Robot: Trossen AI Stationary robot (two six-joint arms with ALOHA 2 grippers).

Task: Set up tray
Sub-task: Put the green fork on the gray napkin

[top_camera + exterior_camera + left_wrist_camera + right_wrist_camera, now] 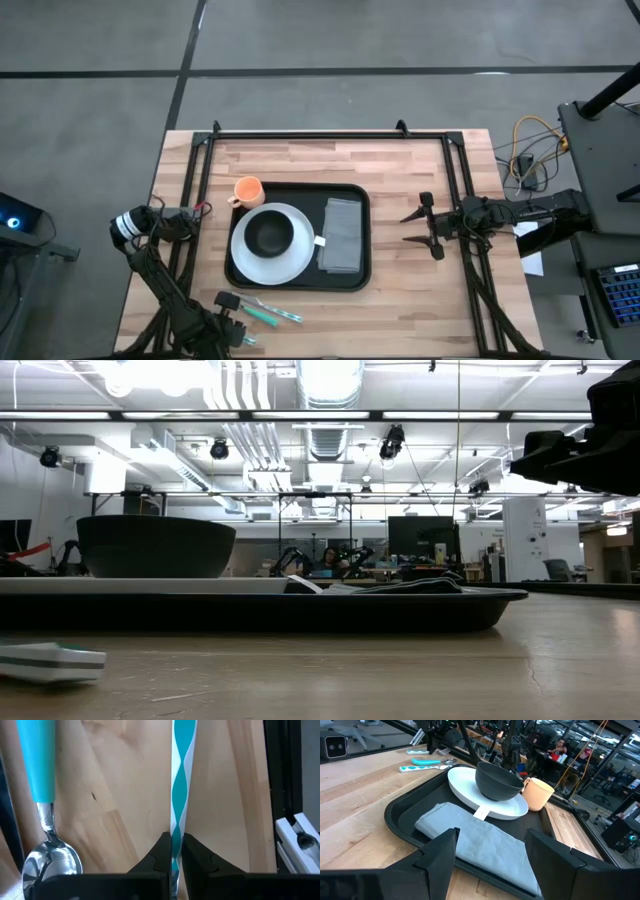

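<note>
The black tray [352,205] lies mid-table and carries a white plate [290,262] with a dark bowl [268,233] on it and a folded grey napkin [342,236]. An orange cup [248,190] stands at the tray's far left corner. Near the table's front left lie a teal-handled spoon [47,820] and a utensil with a teal-and-white striped handle [179,795]. My left gripper [175,855] points down over them, shut on the striped handle. My right gripper [490,850] hovers open to the right of the tray [395,815], with nothing between its fingers. My left gripper pinches the striped handle's two long sides [176,837] between its two fingers. The fingers come from above, pointing down, and lie across the handle. The handle runs on past the fingers over the wood; I cannot tell whether it is lifted off the table.
Black frame rails [195,180] run along the table's left, right and far sides. Bare wood lies between the tray and the right rail [465,190]. Cables and equipment [530,160] sit beyond the table's right edge.
</note>
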